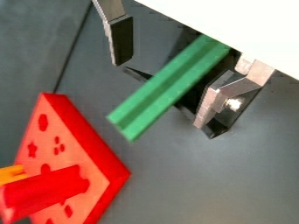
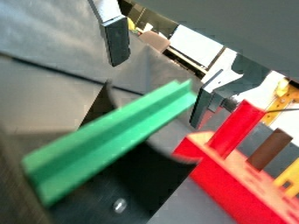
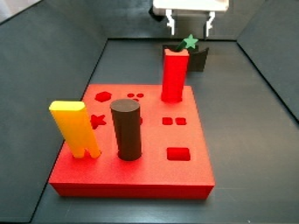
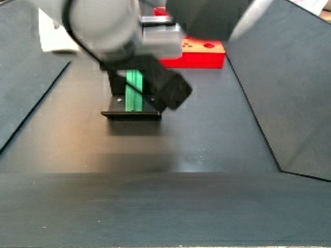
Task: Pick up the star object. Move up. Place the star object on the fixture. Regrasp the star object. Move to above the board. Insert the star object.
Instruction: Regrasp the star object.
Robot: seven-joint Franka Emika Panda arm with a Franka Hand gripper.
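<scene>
In both wrist views the hand (image 1: 176, 74) is spread wide, its fingers clear of the star object (image 1: 170, 87) on the fixture (image 4: 132, 108).

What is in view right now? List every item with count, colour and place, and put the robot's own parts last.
star object: 1, green, lying on the fixture, between the gripper fingers, none seen touching it
fixture: 1, near black, on the floor beyond the board's far edge in a side view
board: 1, red, on the dark floor, with star, round and square holes
red peg: 1, standing upright at the board's far end
dark brown cylinder peg: 1, upright near the board's middle
yellow notched peg: 1, upright beside the cylinder peg
gripper: 1, silver fingers with dark pads, open, straddling the star object at the fixture
</scene>
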